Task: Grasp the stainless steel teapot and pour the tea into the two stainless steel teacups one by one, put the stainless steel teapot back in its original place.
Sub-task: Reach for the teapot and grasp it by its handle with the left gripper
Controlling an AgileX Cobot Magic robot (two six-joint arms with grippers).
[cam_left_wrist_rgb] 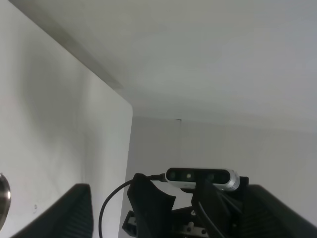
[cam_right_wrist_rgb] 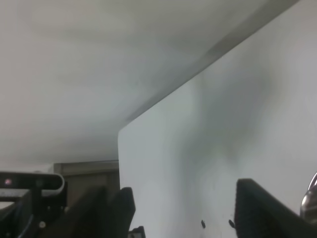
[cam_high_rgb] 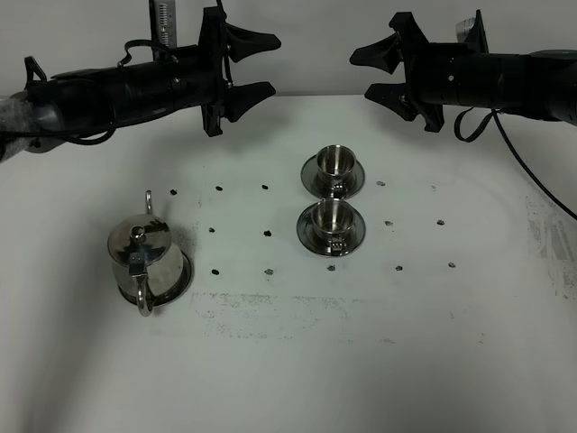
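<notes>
Your right gripper [cam_right_wrist_rgb: 184, 198] is spread wide. Its two dark fingers [cam_right_wrist_rgb: 270, 213] rise from the frame's near edge, with the white table [cam_right_wrist_rgb: 223, 124] showing between them. In that gap you can make out two small dark holes [cam_right_wrist_rgb: 202, 224] in the tabletop. The table's edge runs diagonally across the frame, with plain grey wall [cam_right_wrist_rgb: 99, 59] beyond it. A sliver of shiny steel [cam_right_wrist_rgb: 311, 198] is cut off at the frame's border, too little of it to name. Past the table's corner sits a blurred bar [cam_right_wrist_rgb: 29, 181] with a small red light.
</notes>
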